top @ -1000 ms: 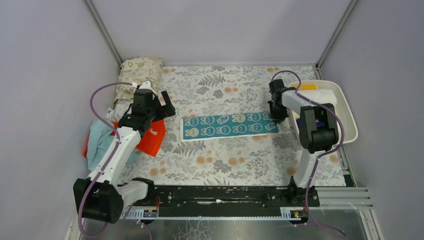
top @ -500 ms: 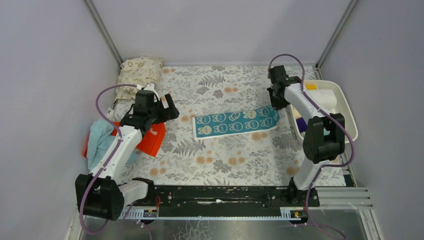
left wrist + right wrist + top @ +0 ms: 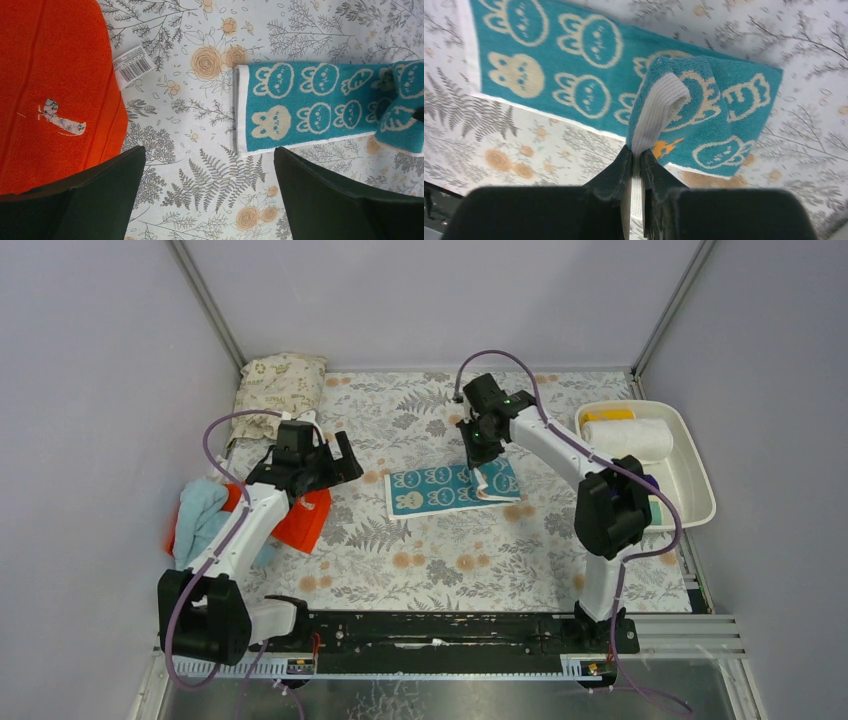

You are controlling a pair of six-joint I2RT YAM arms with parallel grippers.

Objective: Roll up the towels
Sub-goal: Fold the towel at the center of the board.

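Note:
A teal towel [image 3: 430, 490] printed with bunnies lies flat on the floral mat, its right end lifted and folded back over itself. My right gripper [image 3: 481, 468] [image 3: 636, 152] is shut on that end's white hem, which hangs above the teal towel [image 3: 574, 75]. My left gripper [image 3: 335, 458] [image 3: 209, 150] hovers open over bare mat, just left of the teal towel's [image 3: 310, 107] left edge. An orange-red towel [image 3: 303, 520] [image 3: 55, 90] lies to its left, with a light blue towel [image 3: 198, 520] beyond.
A white tray [image 3: 703, 475] at the right holds a rolled white towel [image 3: 630, 437] and a yellow one [image 3: 618, 414]. A beige leaf-printed cushion [image 3: 280, 380] sits at the back left. The floral mat [image 3: 450, 560] covers the table. Grey walls close in on both sides.
My right gripper has carried the teal towel's right end up and leftward, folding it over the flat part. The left gripper has edged slightly toward the towel.

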